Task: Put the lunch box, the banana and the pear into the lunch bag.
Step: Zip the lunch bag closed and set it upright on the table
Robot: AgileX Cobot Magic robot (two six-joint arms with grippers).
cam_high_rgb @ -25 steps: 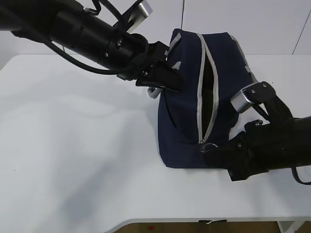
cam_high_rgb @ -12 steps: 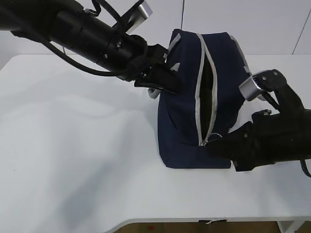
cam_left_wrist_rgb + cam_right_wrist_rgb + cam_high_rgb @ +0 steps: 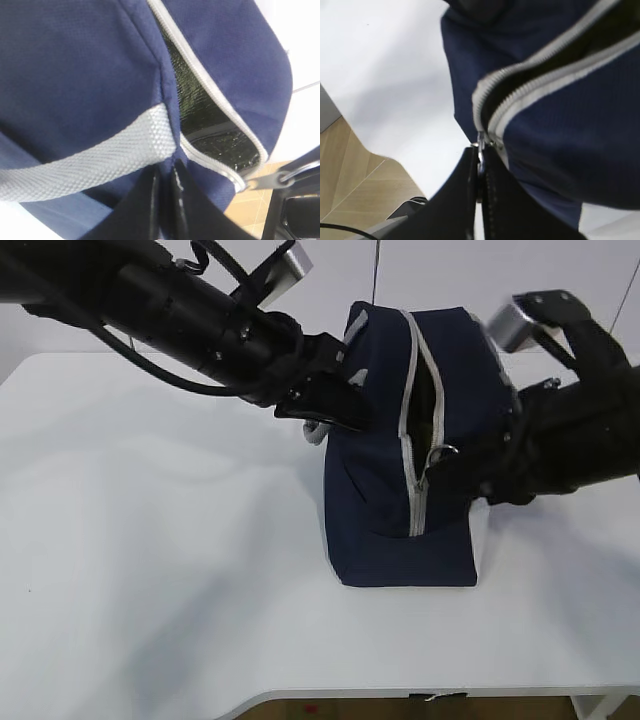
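Observation:
The navy lunch bag [image 3: 380,480] stands on the white table [image 3: 150,570], its grey zipper [image 3: 412,390] partly open along the top. My left gripper [image 3: 340,405] is shut on the bag's fabric at its left side, just below the grey webbing handle [image 3: 90,160]. My right gripper [image 3: 450,465] is shut on the metal ring pull [image 3: 441,453] about halfway up the zipper; the pull also shows in the right wrist view [image 3: 481,155]. The dark foil lining [image 3: 210,135] shows through the opening. The lunch box, the banana and the pear are out of view.
The bag's navy lower panel [image 3: 478,540] faces the front. Bare table surface lies to the left and front of the bag. The table's front edge [image 3: 400,692] runs along the bottom.
My right gripper has moved up and back with the ring pull, and the lower part of the zipper is now closed. The left gripper has held still.

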